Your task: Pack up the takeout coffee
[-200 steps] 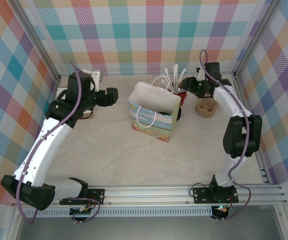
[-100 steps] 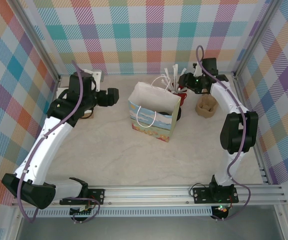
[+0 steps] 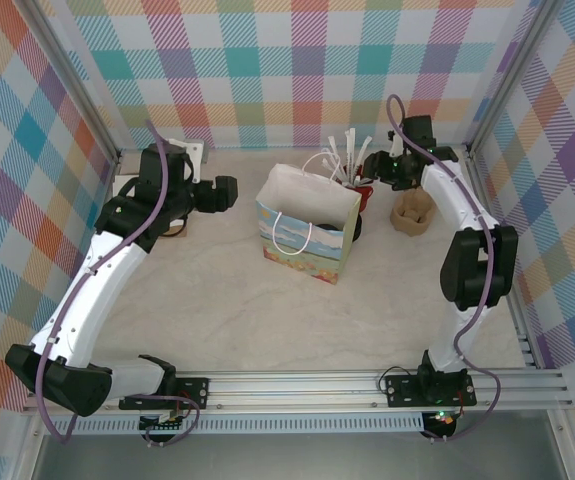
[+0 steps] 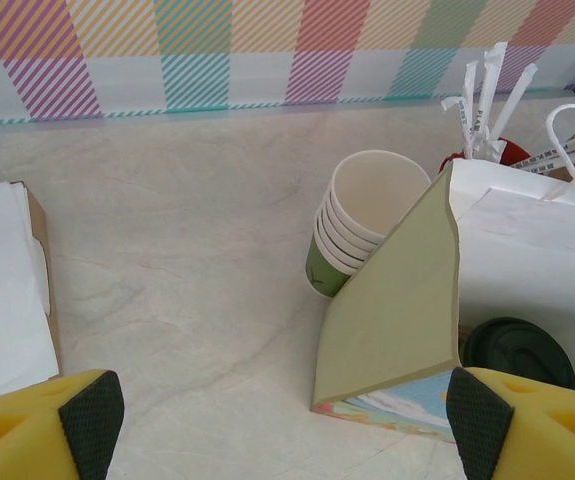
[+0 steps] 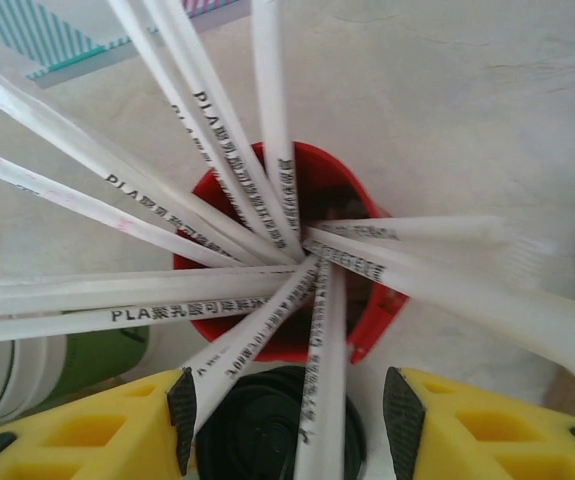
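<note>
Paper is most of what you face. From your left wrist camera, the gift bag (image 4: 392,300) shows a flat, matte olive side panel with a sharp crease at the rim. A strip of bright print runs along its front, and the inside is white. Down in its opening, close to the front wall, sits the takeout coffee (image 4: 515,350). You see only its round black plastic lid: the cup below is hidden, and your finger cuts off the lid's near edge. Behind the bag, a stack of green cups (image 4: 352,235) nests rim inside rim, cream within. A cardboard box (image 4: 45,290) of white sheets runs off the left edge. Your left gripper (image 4: 287,418) hangs wide open, its yellow fingers and black pads at either lower corner, touching nothing.

Your right gripper (image 5: 289,420) looks down at a slant on a glossy red cup (image 5: 312,185). Paper-wrapped straws (image 5: 147,195) fan out of it, printed with small dark lettering. The fingers stand apart, and one straw runs through the gap with neither pad pressing it. Beneath lies a round black lid (image 5: 262,445), partly cut off by the frame, and you cannot tell whether it is one lid or a stack. In the top view, the bag's front wall hides its floor.
</note>
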`<act>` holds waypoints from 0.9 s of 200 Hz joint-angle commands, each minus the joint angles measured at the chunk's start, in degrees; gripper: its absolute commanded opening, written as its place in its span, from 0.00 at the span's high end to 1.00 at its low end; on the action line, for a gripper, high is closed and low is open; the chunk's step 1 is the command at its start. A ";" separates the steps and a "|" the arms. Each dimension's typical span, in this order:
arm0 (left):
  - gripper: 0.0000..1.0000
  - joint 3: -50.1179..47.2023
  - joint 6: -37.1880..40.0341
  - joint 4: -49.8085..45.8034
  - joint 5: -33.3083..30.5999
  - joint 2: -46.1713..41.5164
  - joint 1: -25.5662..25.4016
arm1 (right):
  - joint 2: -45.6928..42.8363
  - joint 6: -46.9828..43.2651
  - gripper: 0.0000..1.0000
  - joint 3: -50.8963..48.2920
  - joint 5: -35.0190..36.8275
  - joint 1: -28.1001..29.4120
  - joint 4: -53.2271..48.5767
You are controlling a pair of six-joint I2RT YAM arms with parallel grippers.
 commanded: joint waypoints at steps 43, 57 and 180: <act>0.14 0.41 0.78 -0.26 -0.96 -0.31 0.45 | -2.77 0.90 0.47 0.94 7.21 -2.57 -1.67; 0.14 0.35 0.85 -0.25 -1.06 -0.40 0.43 | -1.44 1.30 0.48 2.00 6.36 -2.96 -1.91; 0.13 -0.01 1.06 -0.17 -1.54 -0.12 0.45 | 3.93 1.81 0.53 8.62 4.68 -3.01 -3.89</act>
